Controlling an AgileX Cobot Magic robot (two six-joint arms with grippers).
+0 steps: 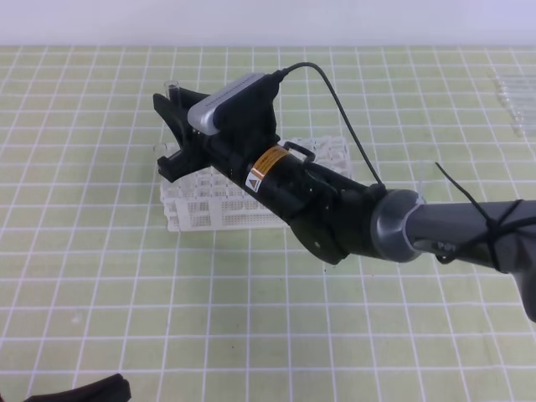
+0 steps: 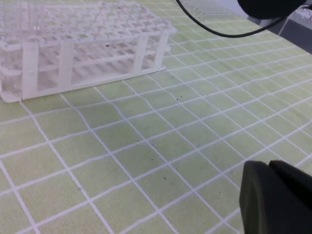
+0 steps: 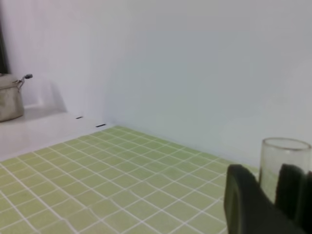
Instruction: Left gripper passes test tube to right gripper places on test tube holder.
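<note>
Right gripper (image 1: 173, 126) clamped on the upright test tube (image 1: 173, 86) above the left end of the test tube holder (image 1: 219, 203), left gripper (image 2: 278, 197) closed, well away from that holder on the green gridded table (image 1: 126, 285)

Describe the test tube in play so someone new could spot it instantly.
Start at the white test tube holder in the middle of the green gridded mat. Over its left end hangs the right gripper, the claw on the arm with the orange label. The test tube is the clear glass tube held upright between its black fingers, open rim poking above them, unlike the spare tubes lying at the mat's far right edge.
</note>
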